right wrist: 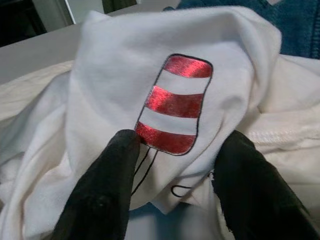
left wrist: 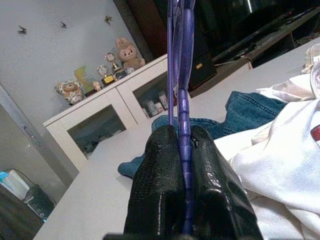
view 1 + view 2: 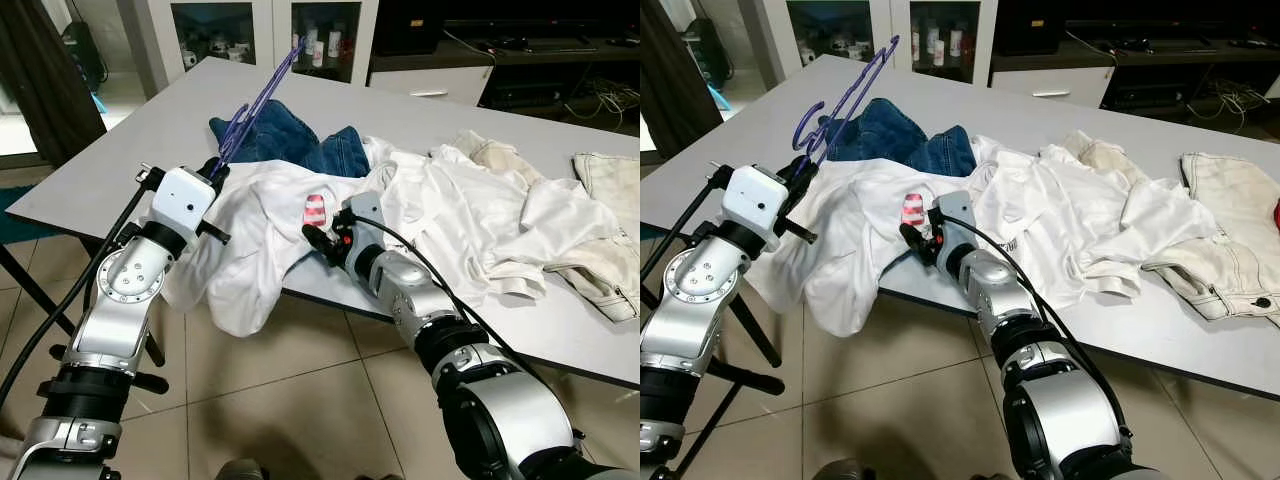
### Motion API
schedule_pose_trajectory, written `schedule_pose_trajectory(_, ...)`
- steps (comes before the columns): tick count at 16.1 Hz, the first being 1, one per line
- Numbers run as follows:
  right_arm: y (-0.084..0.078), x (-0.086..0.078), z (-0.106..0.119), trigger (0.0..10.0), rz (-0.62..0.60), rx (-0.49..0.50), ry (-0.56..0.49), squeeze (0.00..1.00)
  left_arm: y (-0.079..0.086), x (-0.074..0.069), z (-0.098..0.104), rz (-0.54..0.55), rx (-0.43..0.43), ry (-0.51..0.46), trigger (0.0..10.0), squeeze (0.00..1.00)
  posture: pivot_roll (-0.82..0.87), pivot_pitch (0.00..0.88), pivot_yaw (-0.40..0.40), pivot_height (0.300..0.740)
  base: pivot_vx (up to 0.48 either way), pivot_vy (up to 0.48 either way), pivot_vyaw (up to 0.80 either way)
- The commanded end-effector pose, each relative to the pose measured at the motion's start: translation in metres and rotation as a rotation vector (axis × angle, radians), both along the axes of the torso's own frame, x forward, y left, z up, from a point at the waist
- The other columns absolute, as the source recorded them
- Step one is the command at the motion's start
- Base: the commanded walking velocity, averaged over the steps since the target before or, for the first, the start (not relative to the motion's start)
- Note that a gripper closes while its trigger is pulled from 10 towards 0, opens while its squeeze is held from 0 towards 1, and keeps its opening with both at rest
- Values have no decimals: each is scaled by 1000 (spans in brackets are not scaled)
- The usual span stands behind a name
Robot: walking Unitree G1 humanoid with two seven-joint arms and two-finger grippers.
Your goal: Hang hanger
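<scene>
Well, starting at the left of the head views, I had the left gripper (image 3: 213,172) pinched tight on the purple hanger (image 3: 258,100), which rose from the fingers toward the upper middle of the frame, tilted up and away over the grey table (image 3: 130,150); in the left wrist view the two black fingers (image 2: 160,195) were pressed together on the hanger's shaft with no gap that I could see. Just right of that gripper lay the white T-shirt (image 3: 255,235), part on the table and part drooping over the near edge, with the blue jeans (image 3: 290,140) behind it, toward the top of the frame. At the centre of the frame the right gripper (image 3: 322,237) sat against the shirt beside its red-and-white striped print (image 3: 314,210); in the right wrist view its fingers (image 1: 102,190) stood spread, one either side of a fold of cloth just under the print, not yet closed on it. Further right were more pale clothes (image 3: 500,215) heaped along the table. As I judged it, the step was to get the shirt onto the hanger, so I reckoned the right gripper needed to close on a single layer near the neck, not a bunch, and lift it clear of the edge, while the left kept its grip firm and brought the hanger's arm down level toward the opening. The risk I saw was the shirt sliding off the table as I pulled.
</scene>
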State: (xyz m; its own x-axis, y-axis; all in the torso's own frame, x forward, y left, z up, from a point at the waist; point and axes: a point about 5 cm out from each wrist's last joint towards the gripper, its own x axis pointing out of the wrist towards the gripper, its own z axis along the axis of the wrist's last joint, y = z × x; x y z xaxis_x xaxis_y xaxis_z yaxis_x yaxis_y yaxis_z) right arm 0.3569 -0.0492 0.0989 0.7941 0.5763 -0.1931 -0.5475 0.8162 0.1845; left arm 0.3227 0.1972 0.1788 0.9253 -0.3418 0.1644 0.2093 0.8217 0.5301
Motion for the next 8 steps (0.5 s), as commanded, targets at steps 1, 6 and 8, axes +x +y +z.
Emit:
schedule_pose_trajectory(1,-1,3,3,0,-23,-3,5,0,-4,0,4,-7,3,-17,10000,0,241,0,-62,740,0,0,0)
schedule_pose_trajectory(6,-32,16,11,0,-271,-18,-42,0,-6,-1,4,-9,-3,-18,10000,0,235,0,-61,740,0,0,0)
schedule_pose_trajectory(8,-42,21,21,0,-343,-8,-86,0,-7,0,4,-13,-3,-18,10000,0,230,0,-57,740,0,0,0)
